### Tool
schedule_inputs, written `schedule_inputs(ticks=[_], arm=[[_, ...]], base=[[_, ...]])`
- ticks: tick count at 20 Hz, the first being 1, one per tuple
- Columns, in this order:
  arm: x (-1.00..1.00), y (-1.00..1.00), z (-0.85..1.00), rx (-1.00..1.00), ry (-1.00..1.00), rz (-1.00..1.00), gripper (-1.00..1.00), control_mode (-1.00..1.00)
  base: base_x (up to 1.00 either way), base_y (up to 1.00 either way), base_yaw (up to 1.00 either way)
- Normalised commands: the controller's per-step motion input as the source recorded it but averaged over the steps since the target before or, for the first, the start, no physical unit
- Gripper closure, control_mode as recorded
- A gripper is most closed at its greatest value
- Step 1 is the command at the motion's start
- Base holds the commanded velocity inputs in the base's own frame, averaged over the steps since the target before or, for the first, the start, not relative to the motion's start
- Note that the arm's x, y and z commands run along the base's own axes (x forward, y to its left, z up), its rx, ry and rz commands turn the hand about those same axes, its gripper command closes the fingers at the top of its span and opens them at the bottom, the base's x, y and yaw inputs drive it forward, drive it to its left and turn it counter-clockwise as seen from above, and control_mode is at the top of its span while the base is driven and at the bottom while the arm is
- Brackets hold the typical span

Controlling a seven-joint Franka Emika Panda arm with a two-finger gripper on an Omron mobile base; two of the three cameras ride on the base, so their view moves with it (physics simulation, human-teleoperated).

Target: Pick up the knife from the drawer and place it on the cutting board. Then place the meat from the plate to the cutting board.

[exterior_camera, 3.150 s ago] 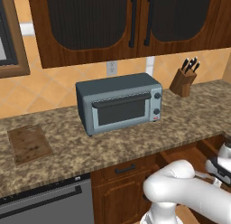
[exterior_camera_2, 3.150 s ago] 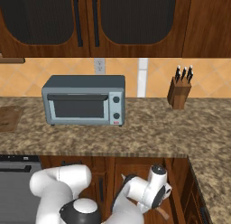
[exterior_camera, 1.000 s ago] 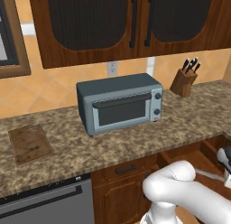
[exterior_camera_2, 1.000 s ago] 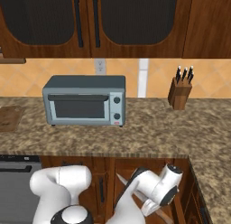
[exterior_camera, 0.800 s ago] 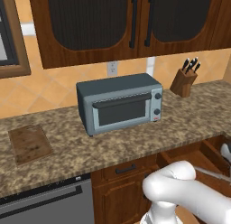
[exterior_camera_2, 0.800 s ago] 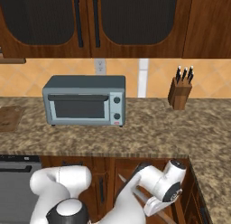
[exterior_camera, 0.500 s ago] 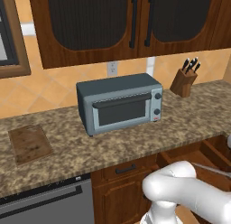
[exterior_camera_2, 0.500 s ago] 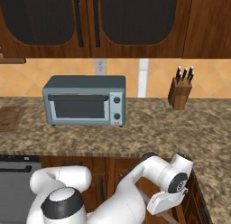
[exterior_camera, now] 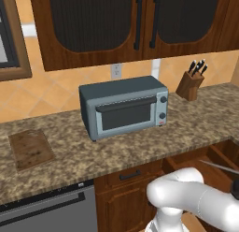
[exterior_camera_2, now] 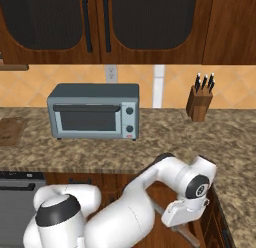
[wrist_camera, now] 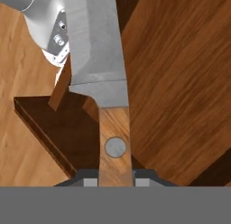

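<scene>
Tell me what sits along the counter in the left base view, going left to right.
Flat dark brown wooden cutting board → grey toaster oven → wooden knife block with black-handled knives.

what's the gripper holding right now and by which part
The gripper holds the knife, clamped on its wooden handle; the blade points away from the hand.

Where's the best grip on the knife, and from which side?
The wooden handle, as the gripper has it now: shut across its narrow edges near the butt, approaching from above, square to the knife's length. The handle is narrow and straight; the wide silvery blade points away from the hand.
</scene>
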Motion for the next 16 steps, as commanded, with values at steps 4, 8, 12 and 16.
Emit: schedule_inputs(ticks=[4,8,12,16], arm=[[-0.47,0.01,0.08,0.02,-0.01,0.00,1.00,-1.00],[-0.11,0.17,0.49,0.00,0.00,0.00,1.00,-1.00],[0.00,0.37,0.65,0.00,0.00,0.00,1.00,-1.00],[0.00,0.35,0.68,0.00,0.00,0.00,1.00,-1.00]], base=[[0.00,0.00,0.00],[0.00,0.00,0.00],[0.00,0.00,0.00],[0.00,0.00,0.00]])
